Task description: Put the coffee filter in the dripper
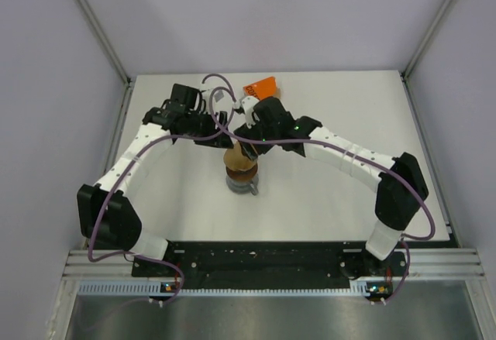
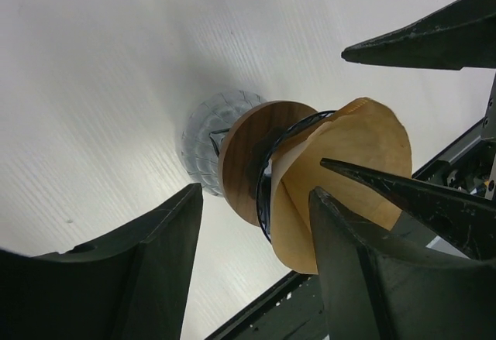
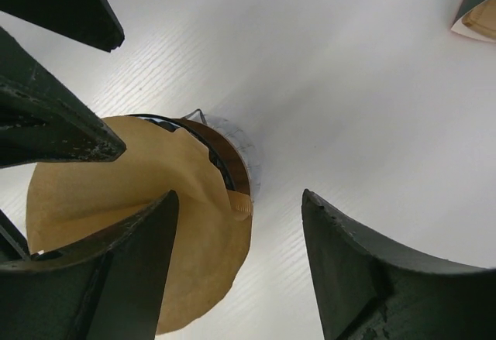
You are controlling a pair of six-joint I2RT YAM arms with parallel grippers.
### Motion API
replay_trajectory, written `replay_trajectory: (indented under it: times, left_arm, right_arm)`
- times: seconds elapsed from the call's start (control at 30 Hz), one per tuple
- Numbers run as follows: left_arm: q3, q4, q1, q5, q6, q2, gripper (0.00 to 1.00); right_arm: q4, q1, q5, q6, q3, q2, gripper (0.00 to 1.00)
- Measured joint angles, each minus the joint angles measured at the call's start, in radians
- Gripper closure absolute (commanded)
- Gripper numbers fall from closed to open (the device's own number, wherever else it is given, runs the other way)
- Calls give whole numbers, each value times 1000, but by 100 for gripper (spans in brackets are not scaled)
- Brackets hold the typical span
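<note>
**A:** How much room is there around the stack?

**B:** Plenty, tbh. Wide white table (image 1: 333, 193) is seen on every side of it. The table is hemmed in by pale walls at the left, right and back, and by a metal rail at the near edge. An orange box (image 1: 260, 88) is parked by the back edge, well apart from the stack. The only tight spot is the middle, where both arms are bent inward over the stack.

**A:** And what is sitting in what?

**B:** The filter (image 2: 349, 162) is seated in the dripper (image 2: 264, 185). Its lower part is tucked inside the rim and most of the paper stands out above. The dripper is carried by a wooden ring (image 2: 242, 154), which is set on a glass jug (image 2: 203, 142).

**A:** Is anything gripped?

**B:** Doesn't look like it. The left pincer (image 2: 256, 193) is spread wide, with one finger just beside the paper's edge. The right pincer (image 3: 239, 194) is spread wide too. Part of the filter is covered by one of its fingers, and contact can't be told.

**A:** Materials?

**B:** The filter is tan paper, rounded and creased down the middle. Only a dark ribbed rim is seen of the dripper. The ring is smooth brown wood, flat and round. The jug is clear with a faceted, diamond-like pattern. The fingers are matte black and scuffed.
</note>
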Motion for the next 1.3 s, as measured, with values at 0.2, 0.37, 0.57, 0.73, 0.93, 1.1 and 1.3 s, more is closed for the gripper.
replay_trajectory:
  times: [0.2,0.37,0.57,0.73,0.93,1.1,1.3]
  left_arm:
    - [142,-42,19,-27,18,0,22]
    - [227,-37,79,-61,26,0,14]
    - [248,-25,209,-126,17,-6,13]
    - [188,60,355,-166,-27,-31,13]
    - [-33,200,484,-216,-43,-68,14]
    - [-204,325,531,-238,-38,-68,14]
    - [-418,519,541,-241,-22,-66,13]
  right_arm:
    - [0,-11,19,-17,30,-80,18]
    - [55,-77,2,-8,30,-234,1]
    - [132,-204,40,23,-19,-441,1]
    - [204,-416,44,98,-195,-555,1]
    - [241,-595,64,151,-462,-579,1]
    - [340,-665,129,166,-656,-578,1]
    - [525,-668,192,143,-851,-578,1]
